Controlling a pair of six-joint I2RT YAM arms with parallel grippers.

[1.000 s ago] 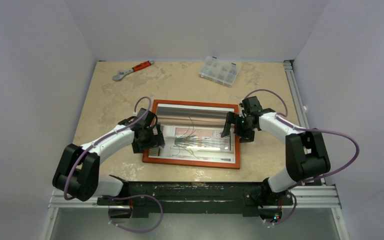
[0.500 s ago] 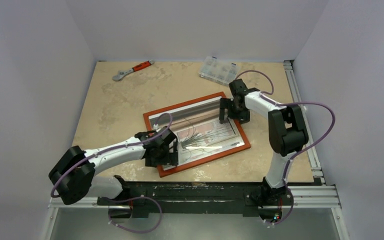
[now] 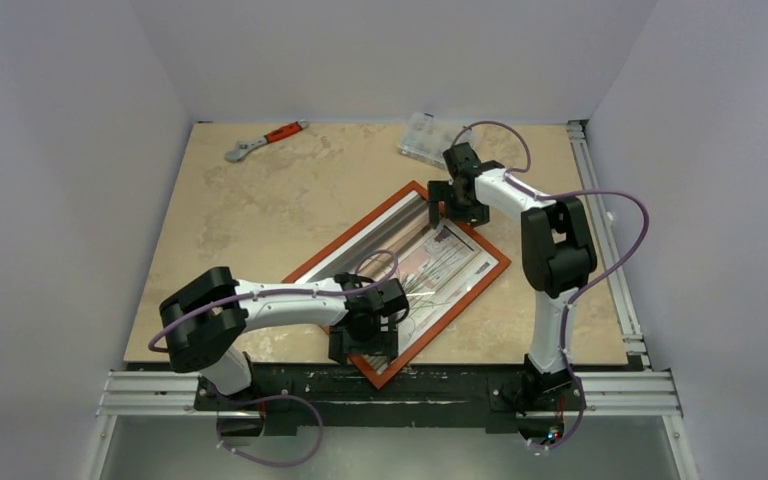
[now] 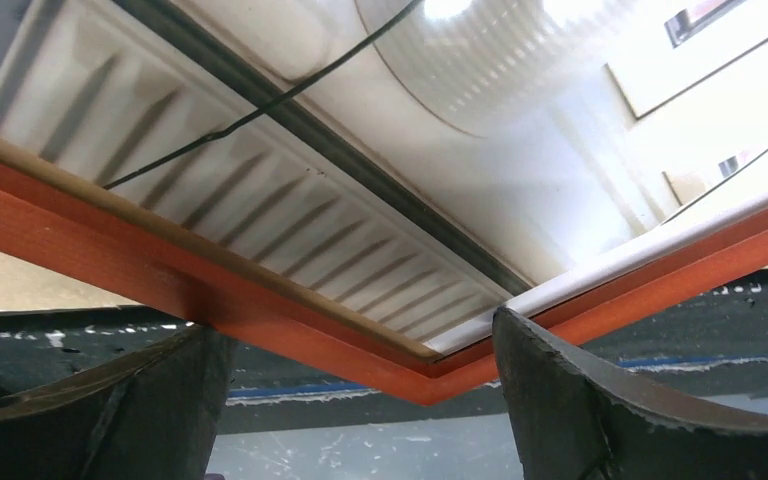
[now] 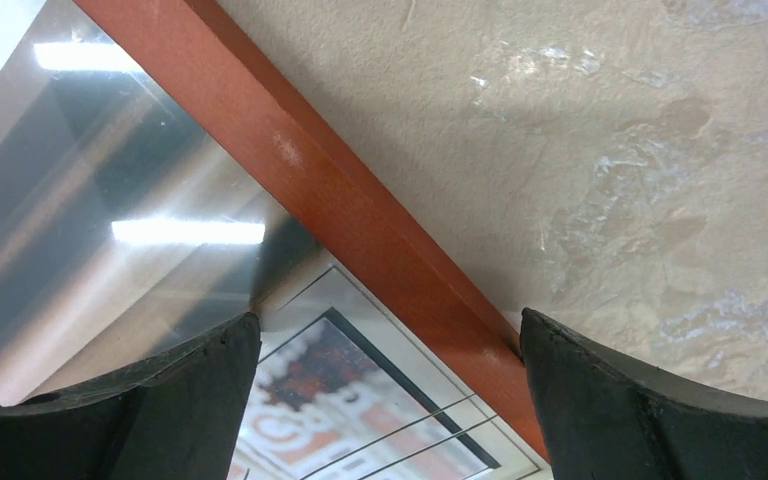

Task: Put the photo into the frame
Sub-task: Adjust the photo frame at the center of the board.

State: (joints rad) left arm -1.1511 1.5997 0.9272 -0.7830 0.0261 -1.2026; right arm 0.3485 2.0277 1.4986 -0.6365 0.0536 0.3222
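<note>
The frame (image 3: 457,313), red-orange, lies face up and diagonal on the table, and its near corner juts over the front edge. The photo (image 3: 430,275) of a grassy plant sits inside it under a glossy reflection. My left gripper (image 3: 365,347) stands open astride that near corner. In the left wrist view the frame (image 4: 110,255) and the photo (image 4: 380,200) fill the top, with the left gripper (image 4: 360,400) below them. My right gripper (image 3: 447,212) stands open over the far-right rail. In the right wrist view the right gripper (image 5: 390,400) straddles the frame (image 5: 330,190) rail and the photo (image 5: 340,400).
A wrench (image 3: 265,139) with an orange handle lies at the far left. At the back stands a clear compartment box (image 3: 428,133), just behind the right arm. A black rail (image 3: 450,385) runs along the table's front edge and aluminium rails (image 3: 600,230) along the right side.
The frame with the photo has swung counter-clockwise from level to diagonal. My left gripper went near and right with one end, my right gripper far and left with the other.
</note>
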